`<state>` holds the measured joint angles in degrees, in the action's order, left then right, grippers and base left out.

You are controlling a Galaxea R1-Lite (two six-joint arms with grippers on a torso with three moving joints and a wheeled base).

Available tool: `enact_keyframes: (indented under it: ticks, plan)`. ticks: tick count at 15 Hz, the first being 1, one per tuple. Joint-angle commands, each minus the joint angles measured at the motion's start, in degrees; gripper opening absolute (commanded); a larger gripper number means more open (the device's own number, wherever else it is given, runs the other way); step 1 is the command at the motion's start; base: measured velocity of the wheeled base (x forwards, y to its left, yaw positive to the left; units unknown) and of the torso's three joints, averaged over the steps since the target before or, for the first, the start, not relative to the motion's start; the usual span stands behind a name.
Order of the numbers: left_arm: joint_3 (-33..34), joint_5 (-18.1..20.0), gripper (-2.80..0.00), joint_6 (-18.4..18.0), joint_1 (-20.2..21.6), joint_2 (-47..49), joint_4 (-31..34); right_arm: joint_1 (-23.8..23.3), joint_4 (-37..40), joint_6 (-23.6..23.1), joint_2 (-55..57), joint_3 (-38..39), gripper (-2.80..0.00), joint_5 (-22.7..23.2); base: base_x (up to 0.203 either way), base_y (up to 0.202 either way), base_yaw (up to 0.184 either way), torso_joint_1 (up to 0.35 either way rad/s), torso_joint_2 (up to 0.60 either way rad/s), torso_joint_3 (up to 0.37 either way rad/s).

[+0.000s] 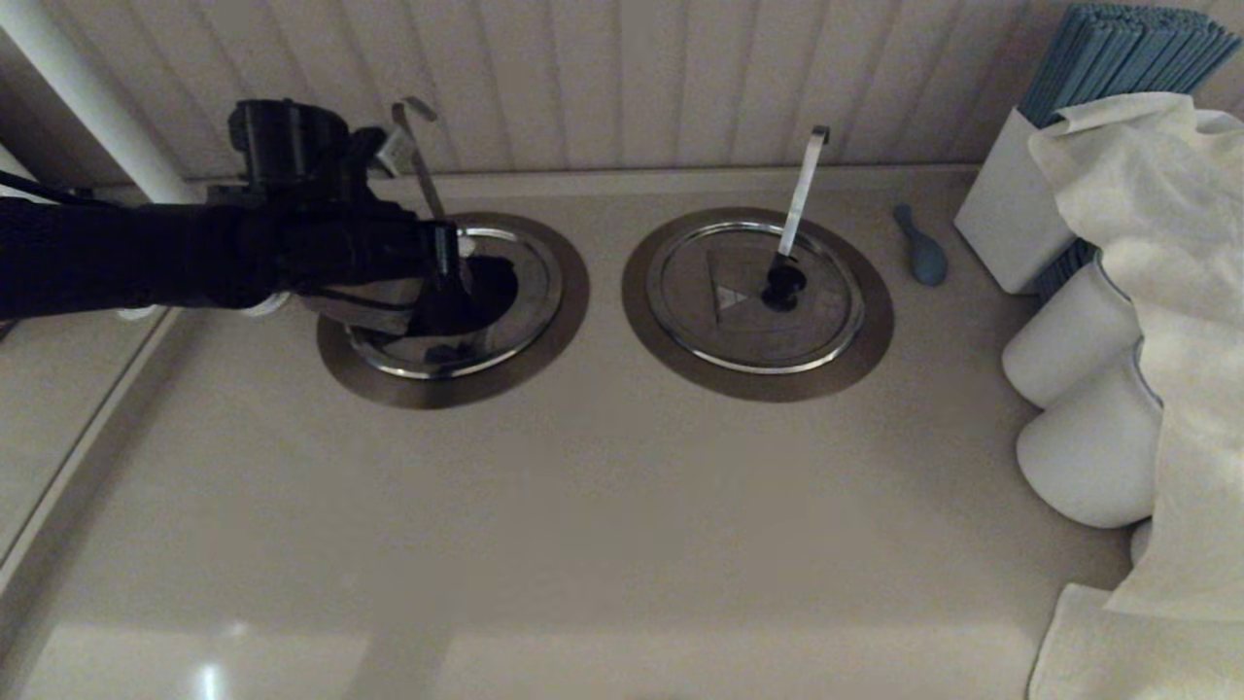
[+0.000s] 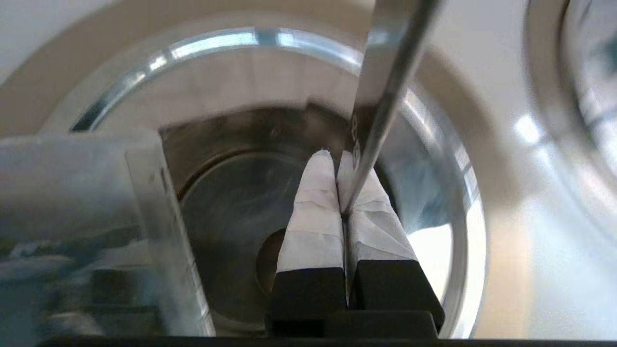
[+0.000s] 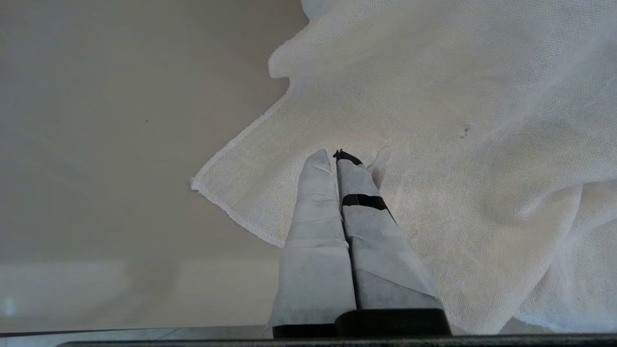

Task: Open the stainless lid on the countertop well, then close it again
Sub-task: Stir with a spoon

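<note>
The lid (image 1: 362, 309) (image 2: 72, 217) is off its seat. I see it tilted at the left side of the well (image 1: 571, 292) (image 2: 231, 202), mostly under my left arm, so the dark hole shows on the right half. In the left wrist view I can look down into the well's steel walls and round bottom; what is in there I cannot make out. The slim hooked handle (image 1: 418, 160) (image 2: 385, 72) rises from the well by its back rim and runs to where the fingers are.

The left gripper (image 1: 445, 297) (image 2: 332, 156) sits over the opening with its taped fingers pressed together; I cannot tell if they touch the lid or its handle.

To the right the twin lid (image 1: 753, 292) lies flat and closed, its pale handle (image 1: 802, 185) slanting up. Further right lie a blue spoon (image 1: 921, 248) and a white cloth (image 1: 1166, 292) (image 3: 458, 144) draped over white containers (image 1: 1069, 350). The right gripper (image 3: 332, 156) hangs over that cloth, fingers together
</note>
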<state>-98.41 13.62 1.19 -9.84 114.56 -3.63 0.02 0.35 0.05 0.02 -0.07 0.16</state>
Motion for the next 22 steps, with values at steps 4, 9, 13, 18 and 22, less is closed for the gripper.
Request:
enact_keyframes:
  ticks: [4, 9, 13, 18, 22]
  plan:
    - [-7.4, 0.0, -2.80, 8.3, 0.0, 4.6, 1.4, 0.0, 0.0, 0.0, 0.0, 0.0, -2.80, 0.0, 0.000, 0.000, 0.000, 0.000, 0.00, 0.000]
    - [-9.9, -8.2, -2.80, 9.8, 0.4, 6.8, -2.5, 0.0, 0.0, 0.0, 0.0, 0.0, -2.80, 0.0, 0.000, 0.000, 0.000, 0.000, 0.00, 0.000]
    - [-6.5, -9.1, -2.80, 3.3, 2.0, 4.9, -3.6, 0.0, 0.0, 0.0, 0.1, 0.0, -2.80, 0.0, 0.000, 0.000, 0.000, 0.000, 0.00, 0.000]
    - [1.7, -8.9, -2.80, -7.4, 2.7, -0.6, -3.8, 0.0, 0.0, 0.0, 0.0, 0.0, -2.80, 0.0, 0.000, 0.000, 0.000, 0.000, 0.00, 0.000]
    - [5.4, -6.3, -2.80, -11.5, 1.3, -2.9, -3.2, 0.0, 0.0, 0.0, 0.0, 0.1, -2.80, 0.0, 0.000, 0.000, 0.000, 0.000, 0.00, 0.000]
